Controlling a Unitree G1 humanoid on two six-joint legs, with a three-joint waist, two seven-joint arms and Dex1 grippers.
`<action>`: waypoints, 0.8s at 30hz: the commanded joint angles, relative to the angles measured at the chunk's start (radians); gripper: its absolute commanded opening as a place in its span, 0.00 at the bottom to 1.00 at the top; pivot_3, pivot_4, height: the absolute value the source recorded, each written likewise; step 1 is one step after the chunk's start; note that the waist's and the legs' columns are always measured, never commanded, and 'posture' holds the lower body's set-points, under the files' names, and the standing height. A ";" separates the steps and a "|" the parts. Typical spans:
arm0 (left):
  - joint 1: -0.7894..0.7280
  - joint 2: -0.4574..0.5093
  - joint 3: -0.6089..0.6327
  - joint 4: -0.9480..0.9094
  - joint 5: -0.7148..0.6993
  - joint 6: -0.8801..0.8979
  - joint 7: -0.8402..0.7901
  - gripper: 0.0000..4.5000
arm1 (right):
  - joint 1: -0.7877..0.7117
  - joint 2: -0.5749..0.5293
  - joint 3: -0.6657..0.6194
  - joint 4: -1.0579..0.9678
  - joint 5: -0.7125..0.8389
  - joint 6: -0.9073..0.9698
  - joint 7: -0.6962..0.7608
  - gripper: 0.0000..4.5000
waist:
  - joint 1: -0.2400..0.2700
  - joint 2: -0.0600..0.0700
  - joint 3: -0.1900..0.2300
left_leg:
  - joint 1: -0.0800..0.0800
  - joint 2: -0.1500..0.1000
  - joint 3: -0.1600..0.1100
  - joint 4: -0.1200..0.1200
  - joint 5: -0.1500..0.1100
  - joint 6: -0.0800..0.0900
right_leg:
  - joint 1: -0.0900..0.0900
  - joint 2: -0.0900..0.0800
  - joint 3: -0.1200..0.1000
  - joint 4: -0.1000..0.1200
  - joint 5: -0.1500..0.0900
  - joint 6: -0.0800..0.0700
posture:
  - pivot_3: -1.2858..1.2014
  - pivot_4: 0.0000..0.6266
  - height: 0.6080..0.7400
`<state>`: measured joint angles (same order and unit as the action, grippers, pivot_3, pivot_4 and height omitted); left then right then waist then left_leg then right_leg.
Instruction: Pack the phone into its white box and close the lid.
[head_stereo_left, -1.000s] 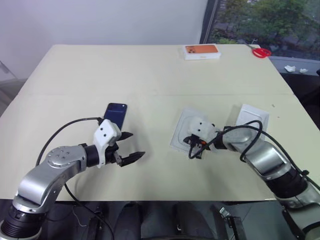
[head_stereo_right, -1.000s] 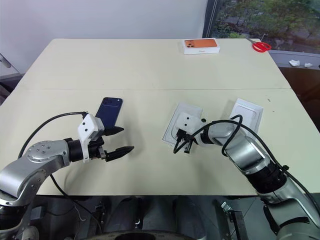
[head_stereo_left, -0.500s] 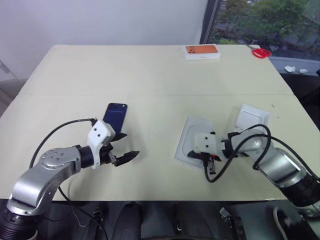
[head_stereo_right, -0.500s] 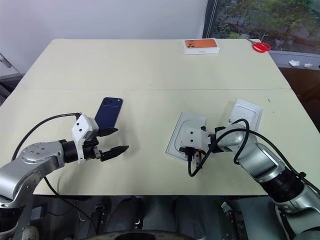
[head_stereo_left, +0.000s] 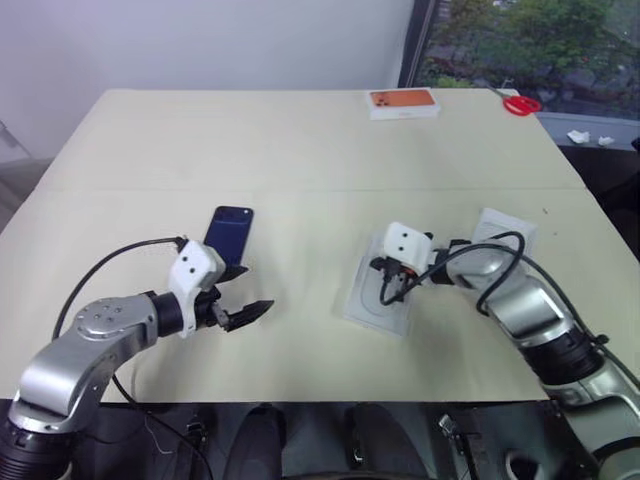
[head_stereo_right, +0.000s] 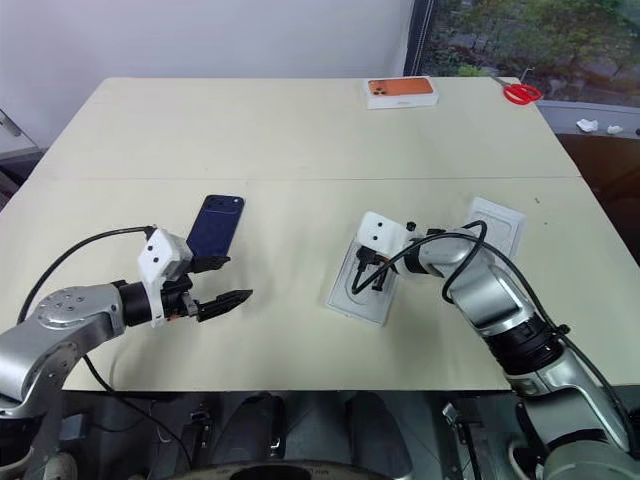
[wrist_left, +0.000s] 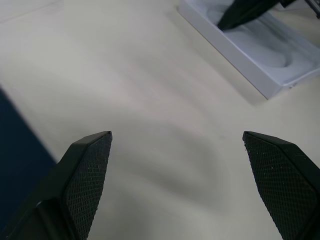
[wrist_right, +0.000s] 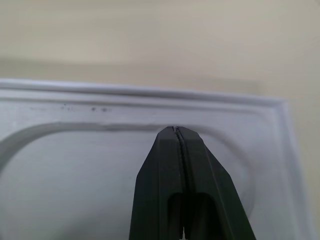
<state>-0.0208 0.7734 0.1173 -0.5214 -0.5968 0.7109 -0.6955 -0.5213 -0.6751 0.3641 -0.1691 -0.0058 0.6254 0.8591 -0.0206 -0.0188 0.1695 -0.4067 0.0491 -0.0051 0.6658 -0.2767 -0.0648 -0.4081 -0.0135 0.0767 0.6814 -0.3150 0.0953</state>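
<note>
Phone (head_stereo_left: 229, 231): flat on the table (head_stereo_left: 300, 140), glossy navy back up, left of centre, camera cluster at the far end. Long axis running near-to-far, far end leaning slightly right.

Just on the near side of it, the left gripper (head_stereo_left: 246, 292), jaws spread wide and empty, aimed right across the table rather than at the phone (so the phone sits to its far side, close to the white wrist housing, apart from the fingers). Clearly the nearer arm; well apart from the right one. Likely needs a turn toward the far side before any grasp along the phone's narrow width.

Further right, near the middle: a white insert tray (head_stereo_right: 362, 288) with an oval recess. Right gripper (head_stereo_right: 364, 279) over it, fingers pressed together with nothing between them, tip down in the recess; touching or just above, cannot tell.

Beyond that arm on the right, a white rectangular box part (head_stereo_right: 496, 224), partly behind the cable; base or lid, cannot tell.

Far edge: white box with orange top (head_stereo_left: 404, 103), red scissors (head_stereo_left: 520, 103).
</note>
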 joint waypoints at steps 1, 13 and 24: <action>0.024 0.010 0.058 -0.020 -0.001 -0.005 0.004 0.98 | -0.017 0.018 -0.003 -0.026 -0.003 -0.029 0.006 0.01 | 0.001 0.000 0.000 | 0.000 0.000 0.000 0.000 0.000 0.000 | 0.000 0.000 0.000 0.000 0.000 0.000 | 0.52 0.24 0.93; -0.107 -0.081 0.371 0.112 -0.169 0.272 0.286 0.99 | -0.088 -0.027 -0.084 -0.032 0.013 -0.142 0.054 0.00 | 0.004 0.000 0.000 | 0.000 0.000 -0.001 0.001 0.000 0.000 | 0.001 -0.001 -0.001 0.000 0.000 0.000 | 0.52 0.24 0.93; -0.596 -0.102 0.246 0.586 -0.101 0.777 0.465 0.99 | -0.208 0.312 0.062 0.029 -0.027 0.006 -0.073 0.00 | -0.002 -0.001 0.000 | -0.001 0.000 -0.003 0.001 0.000 -0.001 | -0.002 0.000 -0.002 0.003 0.000 0.000 | 0.52 0.24 0.93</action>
<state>-0.5934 0.6642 0.3741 0.0335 -0.7225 1.4782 -0.2310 -0.7045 -0.3790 0.4235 -0.1416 -0.0216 0.6188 0.8097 -0.0230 -0.0197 0.1695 -0.4079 0.0489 -0.0076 0.6666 -0.2760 -0.0660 -0.4098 -0.0138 0.0744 0.6844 -0.3149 0.0954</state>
